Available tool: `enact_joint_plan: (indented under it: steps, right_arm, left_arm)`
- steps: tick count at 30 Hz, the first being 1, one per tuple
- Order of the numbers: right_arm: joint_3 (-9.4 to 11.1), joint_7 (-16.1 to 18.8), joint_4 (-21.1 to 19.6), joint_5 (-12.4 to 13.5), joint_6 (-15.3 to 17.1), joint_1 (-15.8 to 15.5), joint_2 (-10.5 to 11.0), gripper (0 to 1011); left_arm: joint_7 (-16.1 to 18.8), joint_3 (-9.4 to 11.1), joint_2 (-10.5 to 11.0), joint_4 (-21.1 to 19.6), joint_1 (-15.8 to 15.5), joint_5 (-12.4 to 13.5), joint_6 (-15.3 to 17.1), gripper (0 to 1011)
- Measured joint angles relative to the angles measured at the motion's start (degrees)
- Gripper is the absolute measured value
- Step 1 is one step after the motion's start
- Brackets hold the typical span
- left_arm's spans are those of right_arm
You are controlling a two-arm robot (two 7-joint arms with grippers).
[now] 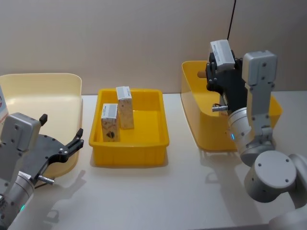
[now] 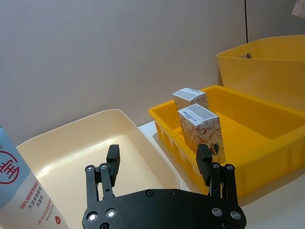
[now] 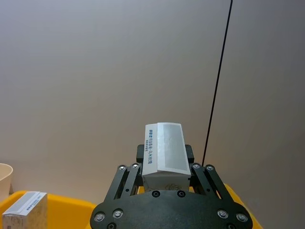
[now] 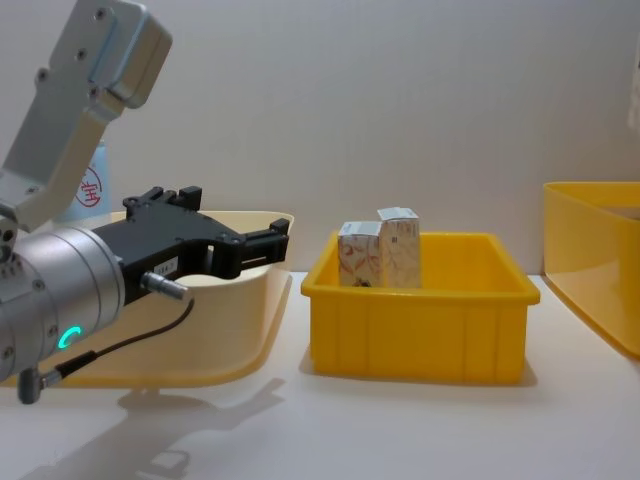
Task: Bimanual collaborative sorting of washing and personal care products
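Above the deep yellow bin on the right, a small carton is held clamped in the right gripper. Two more cartons are seen upright in the middle yellow tray. The left gripper is spread wide beside the cream bin, where the light-blue tube stands.

cartons whitish, orange-red pattern | tube light-blue-white, red mark | bins yellow, cream
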Motion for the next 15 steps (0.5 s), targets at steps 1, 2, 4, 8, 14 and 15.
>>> enact_joint_plan:
  steps: [1, 2, 4, 8, 14, 15]
  right_arm:
    - [0.1, 0.1, 0.2, 0.0, 0.2, 0.0, -0.1, 421]
    - [0.1, 0.1, 0.2, 0.1, 0.2, 0.0, -0.2, 421]
    - [0.3, 0.2, 0.5, 0.1, 0.2, 0.1, -0.3, 421]
    - [0.5, 0.2, 0.7, 0.0, -0.2, 0.1, -0.6, 421]
    - [1.0, -0.1, 0.8, -0.3, -0.7, 0.0, -0.8, 421]
    - [1.2, -0.2, 0.8, -0.4, -0.7, -0.1, -0.9, 421]
  left_arm:
    - [0.0, 0.0, 0.0, 0.0, 0.0, 0.0, 0.0, 1000]
    - [0.0, 0.0, 0.0, 0.0, 0.0, 0.0, 0.0, 1000]
    - [0.0, 0.0, 0.0, 0.0, 0.0, 0.0, 0.0, 1000]
    - [0.0, 0.0, 0.0, 0.0, 0.0, 0.0, 0.0, 1000]
    - [0.0, 0.0, 0.0, 0.0, 0.0, 0.0, 0.0, 1000]
    - [0.0, 0.0, 0.0, 0.0, 0.0, 0.0, 0.0, 1000]
